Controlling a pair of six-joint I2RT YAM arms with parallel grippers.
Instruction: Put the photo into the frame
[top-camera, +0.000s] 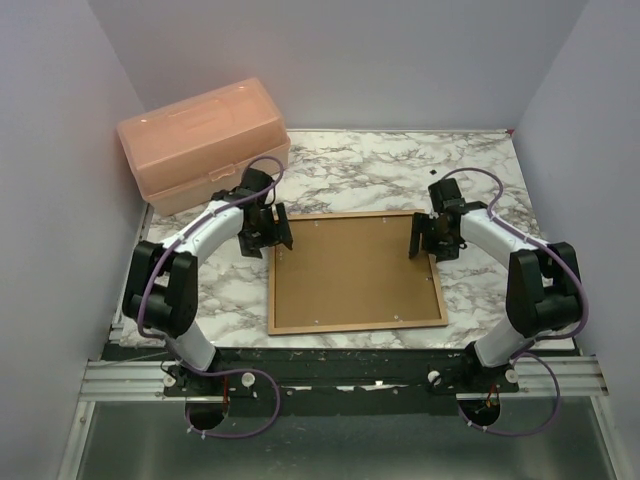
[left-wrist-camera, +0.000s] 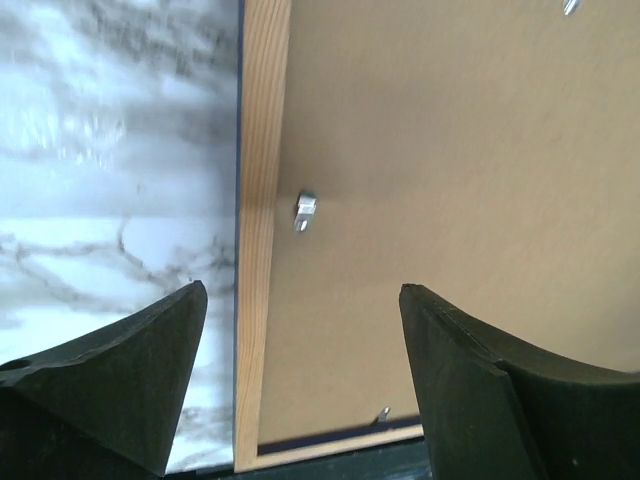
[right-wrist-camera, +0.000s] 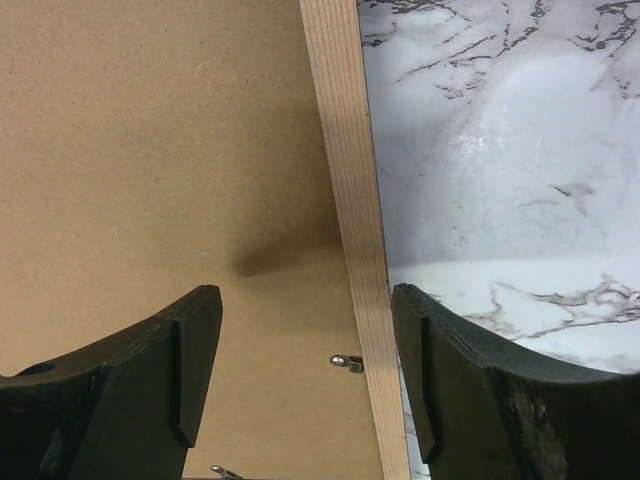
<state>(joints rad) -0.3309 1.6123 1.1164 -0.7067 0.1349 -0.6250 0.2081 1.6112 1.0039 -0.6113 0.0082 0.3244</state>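
Note:
The frame (top-camera: 357, 326) lies flat in the middle of the table with its light wood face down, and a brown backing board (top-camera: 350, 270) fills it. The photo is hidden. My left gripper (top-camera: 268, 232) hovers open over the frame's left rail (left-wrist-camera: 262, 200), one finger above the marble and one above the board (left-wrist-camera: 450, 150). My right gripper (top-camera: 425, 238) hovers open over the right rail (right-wrist-camera: 345, 180), which it straddles the same way. Neither holds anything. Small metal clips (left-wrist-camera: 305, 210) (right-wrist-camera: 347, 363) stick out from the rails over the board.
A peach plastic box (top-camera: 200, 142) with its lid down stands at the back left, just behind my left arm. White marble tabletop (top-camera: 400, 170) surrounds the frame. Grey walls close in on three sides.

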